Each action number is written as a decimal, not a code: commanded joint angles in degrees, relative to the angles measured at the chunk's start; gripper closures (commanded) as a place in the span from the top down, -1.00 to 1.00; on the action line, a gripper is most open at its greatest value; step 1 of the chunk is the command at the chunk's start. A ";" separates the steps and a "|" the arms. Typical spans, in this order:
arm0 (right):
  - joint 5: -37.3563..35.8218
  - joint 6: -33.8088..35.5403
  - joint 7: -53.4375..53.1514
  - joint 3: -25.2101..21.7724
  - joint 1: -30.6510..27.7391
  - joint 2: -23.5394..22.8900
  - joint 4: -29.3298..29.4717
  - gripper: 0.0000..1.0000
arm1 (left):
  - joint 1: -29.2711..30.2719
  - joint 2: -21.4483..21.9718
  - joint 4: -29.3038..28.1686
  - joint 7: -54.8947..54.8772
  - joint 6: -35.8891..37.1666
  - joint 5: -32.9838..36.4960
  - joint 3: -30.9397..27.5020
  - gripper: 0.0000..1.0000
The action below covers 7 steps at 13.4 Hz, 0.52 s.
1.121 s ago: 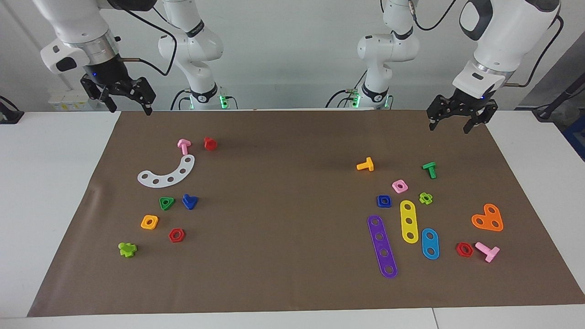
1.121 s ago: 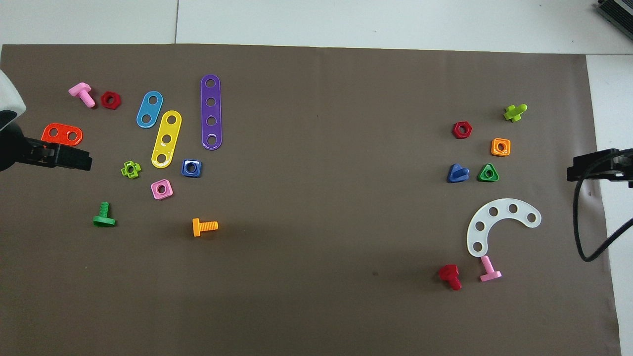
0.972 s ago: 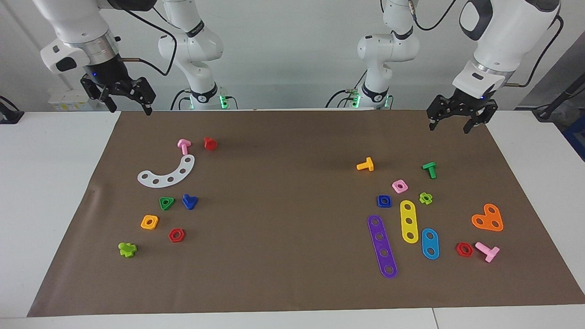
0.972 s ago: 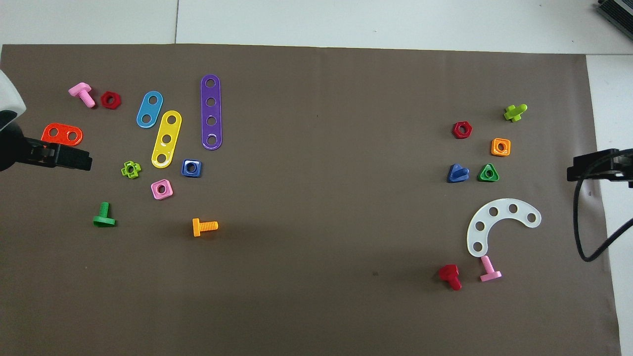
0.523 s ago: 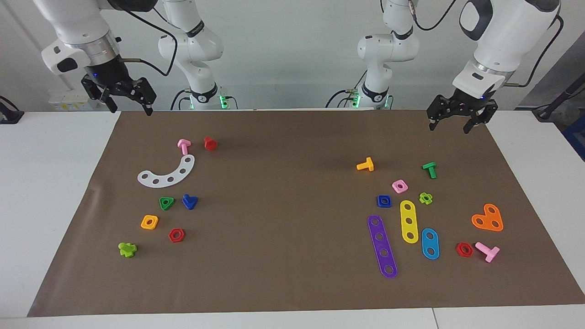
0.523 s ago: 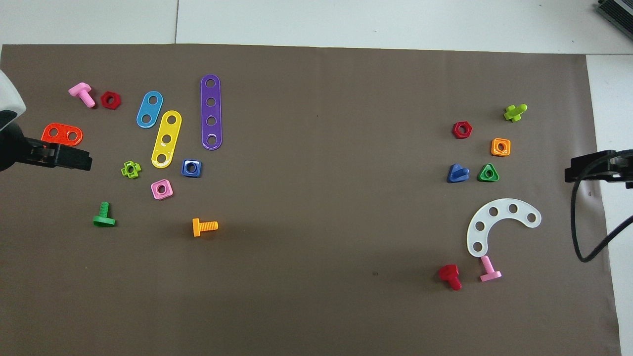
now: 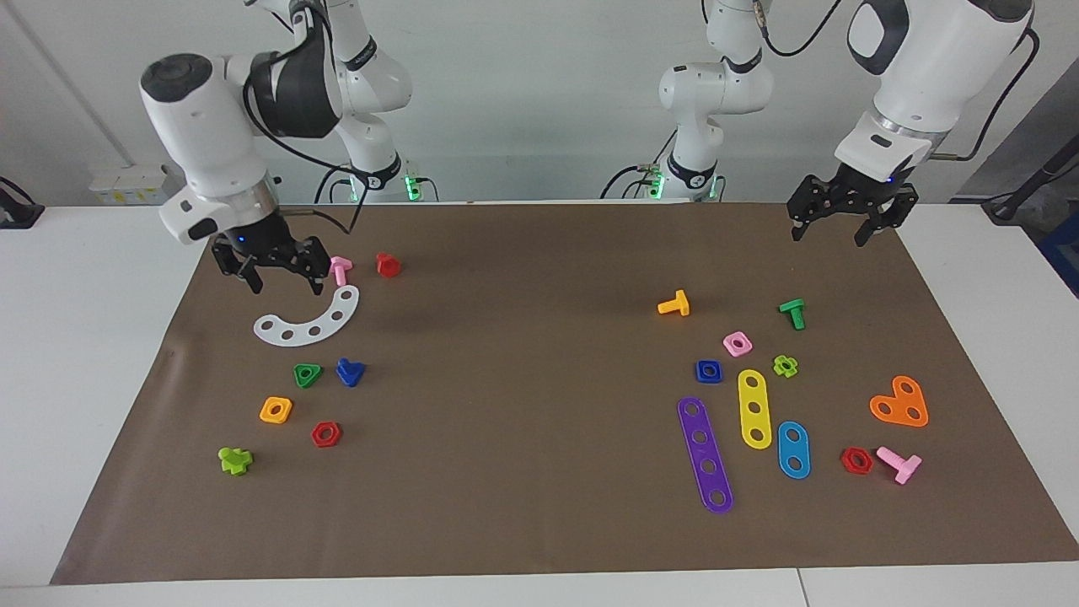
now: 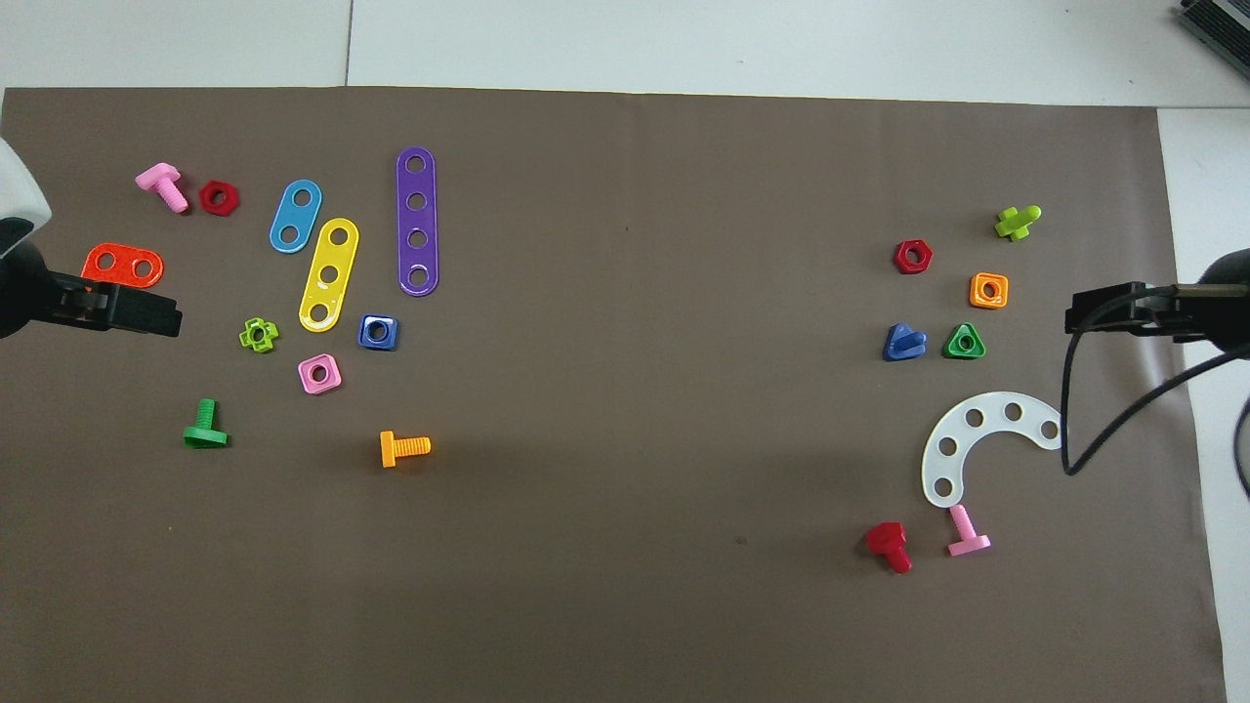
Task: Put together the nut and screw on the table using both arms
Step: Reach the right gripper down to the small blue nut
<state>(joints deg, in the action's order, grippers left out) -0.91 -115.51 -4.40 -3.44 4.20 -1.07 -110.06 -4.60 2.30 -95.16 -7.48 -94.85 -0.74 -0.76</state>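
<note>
The right gripper (image 7: 281, 274) has its fingers (image 7: 318, 282) spread apart, holding nothing; half a second ago it hung high by the mat's corner, and now it has come partway down, still well above the mat at its own end. The left gripper (image 7: 845, 221) has not moved: its fingers are also spread and empty, up over the mat's edge at its own end, and that arm waits.

The blue screw (image 7: 350, 372) lies untouched beside the green triangular nut (image 7: 307, 374), farther from the robots than the white strip. The blue nut (image 7: 708, 371) sits well apart at the left arm's end, between the pink square nut (image 7: 738, 343) and the purple strip (image 7: 705, 453). Every loose part lies where it did. The white counter (image 7: 93, 354) shows around the mat, with a pale wall at the robots' backs.
</note>
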 commanded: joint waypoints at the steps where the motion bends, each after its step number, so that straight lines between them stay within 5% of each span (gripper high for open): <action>1: 1.35 -7.15 1.68 -0.07 0.02 -6.91 -0.06 1.00 | 0.30 1.83 -2.05 -0.26 -0.33 1.01 0.23 1.00; 7: 1.44 -23.08 5.10 0.01 1.78 -11.14 -10.25 1.00 | 0.30 1.83 -2.05 -0.26 -0.33 1.01 0.23 1.00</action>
<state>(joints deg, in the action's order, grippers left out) -0.72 -136.32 -1.86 -3.38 6.09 -13.55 -117.22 -4.60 2.30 -95.16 -7.48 -94.85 -0.74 -0.75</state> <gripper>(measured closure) 0.000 0.000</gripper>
